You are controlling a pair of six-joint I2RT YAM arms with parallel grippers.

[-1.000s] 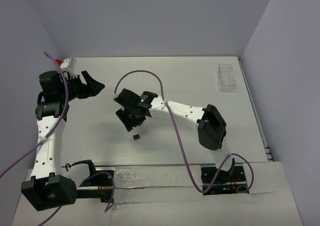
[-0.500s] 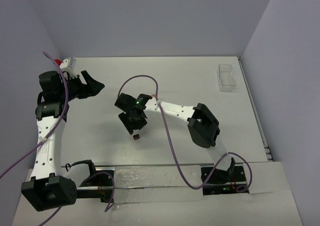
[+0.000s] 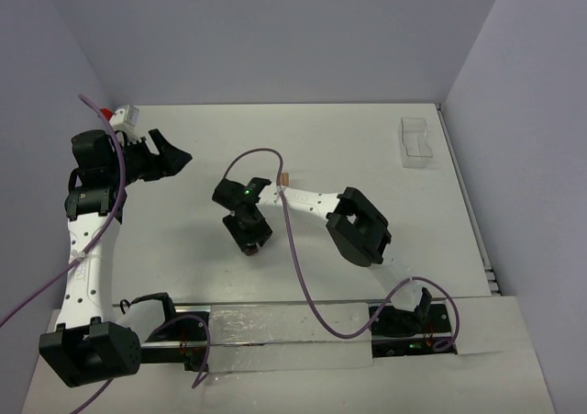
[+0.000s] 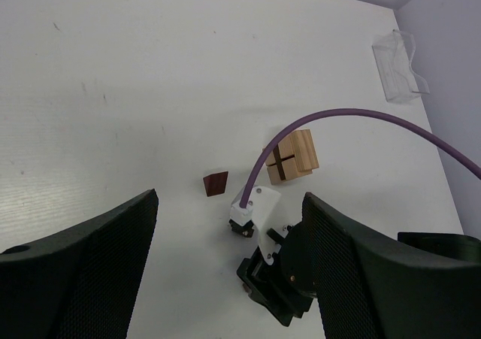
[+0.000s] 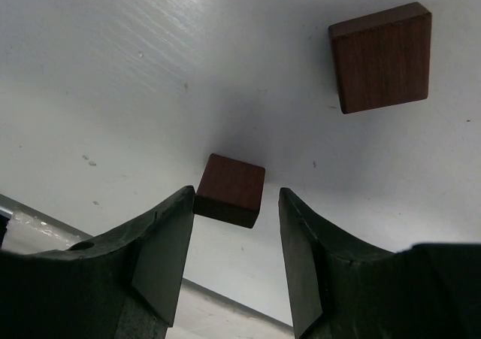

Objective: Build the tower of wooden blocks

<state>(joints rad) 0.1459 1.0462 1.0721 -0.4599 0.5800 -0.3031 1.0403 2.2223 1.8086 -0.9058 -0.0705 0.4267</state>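
Swung down and leftward over the last second, setting the right gripper astride one dark wood block.

Found that block on the table between partly parted jaws, ungripped: touching or just beside one finger, clear of the other, faces skewed slightly off the jaw line, no long axis to favour. Left a second dark block farther ahead, outside the jaws. Held the left gripper wide open, empty, well apart; judged the right gripper far nearer.

White arms, black joints, purple cables.
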